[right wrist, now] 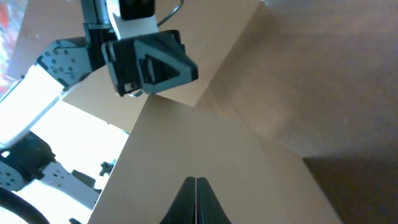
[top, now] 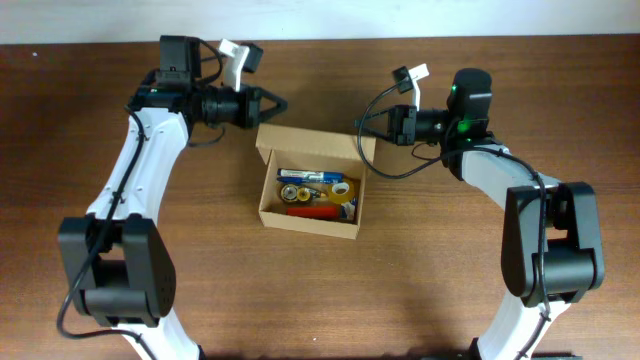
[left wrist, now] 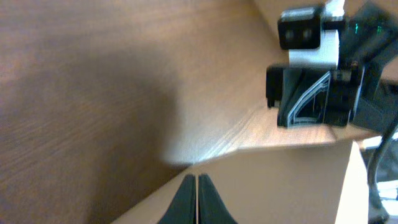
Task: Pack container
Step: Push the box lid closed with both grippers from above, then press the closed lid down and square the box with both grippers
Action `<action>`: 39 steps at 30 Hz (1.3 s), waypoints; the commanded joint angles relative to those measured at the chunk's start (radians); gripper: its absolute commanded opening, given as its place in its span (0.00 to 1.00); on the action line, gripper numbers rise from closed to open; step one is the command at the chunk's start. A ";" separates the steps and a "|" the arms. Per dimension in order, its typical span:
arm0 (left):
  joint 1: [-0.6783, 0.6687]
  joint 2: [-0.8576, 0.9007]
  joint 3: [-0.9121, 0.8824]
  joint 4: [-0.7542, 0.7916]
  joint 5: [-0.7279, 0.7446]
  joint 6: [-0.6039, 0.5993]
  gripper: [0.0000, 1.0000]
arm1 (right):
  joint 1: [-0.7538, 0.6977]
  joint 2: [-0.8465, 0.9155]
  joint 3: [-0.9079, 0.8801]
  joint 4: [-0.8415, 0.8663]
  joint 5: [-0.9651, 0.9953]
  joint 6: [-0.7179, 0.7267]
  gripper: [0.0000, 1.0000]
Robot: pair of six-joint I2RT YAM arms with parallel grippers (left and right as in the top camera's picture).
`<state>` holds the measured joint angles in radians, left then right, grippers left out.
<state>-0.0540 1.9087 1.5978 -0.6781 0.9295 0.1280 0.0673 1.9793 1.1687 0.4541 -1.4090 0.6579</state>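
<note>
The container [top: 268, 205], a brown cardboard box, stands open in the middle of the table. Its lid flap [top: 315, 143] stands up at the back. Inside lie a blue pen [top: 304, 175], tape rolls [top: 342, 188] and a red item [top: 312, 211]. My left gripper [top: 283, 102] is shut and empty, just behind the flap's left end. My right gripper [top: 362, 124] is also shut and empty, at the flap's right end. In the left wrist view the closed left gripper [left wrist: 197, 179] points over the flap [left wrist: 280, 180]. The right wrist view shows the closed right gripper [right wrist: 195, 180] over the flap [right wrist: 205, 137].
Each wrist camera sees the opposite gripper across the flap: the right gripper body [left wrist: 311, 99] and the left gripper body [right wrist: 155, 62]. Both arm bases [top: 115, 265] [top: 550, 240] stand at the front corners. Bare wooden table [top: 420, 290] surrounds the box.
</note>
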 commanded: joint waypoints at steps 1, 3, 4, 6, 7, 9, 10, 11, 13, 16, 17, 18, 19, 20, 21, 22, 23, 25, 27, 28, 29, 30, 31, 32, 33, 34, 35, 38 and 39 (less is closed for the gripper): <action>-0.003 -0.035 0.002 -0.097 -0.073 0.183 0.02 | 0.006 -0.028 0.013 -0.030 -0.039 0.001 0.04; -0.016 -0.035 0.002 -0.195 -0.133 0.248 0.02 | 0.009 -0.028 0.013 -0.037 -0.038 0.001 0.04; -0.023 -0.035 0.002 -0.231 -0.155 0.280 0.02 | 0.011 -0.028 0.013 -0.036 -0.031 0.002 0.04; -0.038 -0.035 0.002 -0.269 -0.199 0.297 0.02 | 0.010 -0.028 0.013 -0.036 0.008 0.002 0.03; -0.044 -0.035 0.002 -0.280 -0.222 0.297 0.02 | 0.004 -0.030 0.014 -0.035 0.036 0.006 0.04; -0.054 -0.035 0.002 -0.297 -0.253 0.297 0.02 | -0.008 -0.044 0.014 -0.036 0.090 0.006 0.04; -0.055 -0.035 0.002 -0.301 -0.259 0.297 0.02 | -0.016 -0.056 0.014 -0.037 0.113 0.008 0.04; -0.055 -0.036 0.002 -0.307 -0.270 0.297 0.02 | -0.025 -0.071 0.014 -0.037 0.142 0.011 0.04; -0.055 -0.040 0.002 -0.319 -0.295 0.299 0.02 | -0.047 -0.103 0.014 -0.053 0.221 0.012 0.04; -0.055 -0.053 0.002 -0.351 -0.302 0.341 0.02 | -0.090 -0.158 0.014 -0.125 0.371 0.005 0.04; -0.055 -0.057 0.002 -0.362 -0.307 0.356 0.02 | -0.096 -0.172 0.014 -0.149 0.391 0.001 0.04; -0.055 -0.063 0.002 -0.379 -0.311 0.380 0.02 | -0.098 -0.192 0.014 -0.187 0.414 -0.018 0.04; -0.055 -0.069 0.002 -0.405 -0.316 0.418 0.02 | -0.098 -0.220 0.014 -0.254 0.455 -0.063 0.04; -0.055 -0.074 0.002 -0.427 -0.318 0.449 0.02 | -0.094 -0.245 0.016 -0.320 0.499 -0.112 0.04; -0.055 -0.077 0.002 -0.438 -0.318 0.453 0.02 | -0.088 -0.274 0.016 -0.404 0.561 -0.172 0.04; -0.055 -0.077 0.002 -0.443 -0.322 0.453 0.02 | -0.082 -0.299 0.018 -0.481 0.610 -0.226 0.04; -0.055 -0.077 0.002 -0.451 -0.339 0.453 0.01 | -0.074 -0.328 0.018 -0.559 0.647 -0.281 0.04; -0.057 -0.077 0.002 -0.483 -0.370 0.453 0.02 | -0.064 -0.381 0.018 -0.685 0.653 -0.369 0.04; -0.062 -0.077 0.002 -0.513 -0.371 0.454 0.02 | -0.047 -0.428 0.018 -0.789 0.655 -0.428 0.04; -0.069 -0.077 -0.002 -0.531 -0.371 0.471 0.02 | -0.032 -0.454 0.018 -0.849 0.655 -0.479 0.04; -0.077 -0.077 -0.005 -0.544 -0.374 0.481 0.02 | -0.014 -0.475 0.018 -0.908 0.655 -0.517 0.04; -0.083 -0.077 -0.009 -0.551 -0.377 0.488 0.02 | -0.003 -0.485 0.018 -0.942 0.655 -0.533 0.04; -0.089 -0.077 -0.014 -0.559 -0.377 0.495 0.02 | 0.013 -0.492 0.017 -0.988 0.655 -0.553 0.04; -0.092 -0.077 -0.021 -0.565 -0.378 0.495 0.02 | 0.033 -0.492 0.017 -1.045 0.655 -0.573 0.04; -0.092 -0.077 -0.035 -0.570 -0.383 0.495 0.02 | 0.055 -0.488 0.012 -1.099 0.655 -0.591 0.04; -0.092 -0.077 -0.049 -0.570 -0.394 0.495 0.02 | 0.072 -0.485 0.007 -1.133 0.655 -0.604 0.04; -0.092 -0.077 -0.067 -0.565 -0.396 0.495 0.02 | 0.093 -0.484 0.000 -1.161 0.653 -0.627 0.04; -0.092 -0.077 -0.099 -0.549 -0.396 0.495 0.02 | 0.165 -0.484 -0.022 -1.192 0.663 -0.655 0.04; -0.092 -0.077 -0.106 -0.541 -0.396 0.494 0.02 | 0.182 -0.484 -0.036 -1.192 0.667 -0.658 0.04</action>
<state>-0.1486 1.8568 1.5112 -1.2289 0.5377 0.6025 0.2096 1.4956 1.1656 -0.7326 -0.7589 0.0509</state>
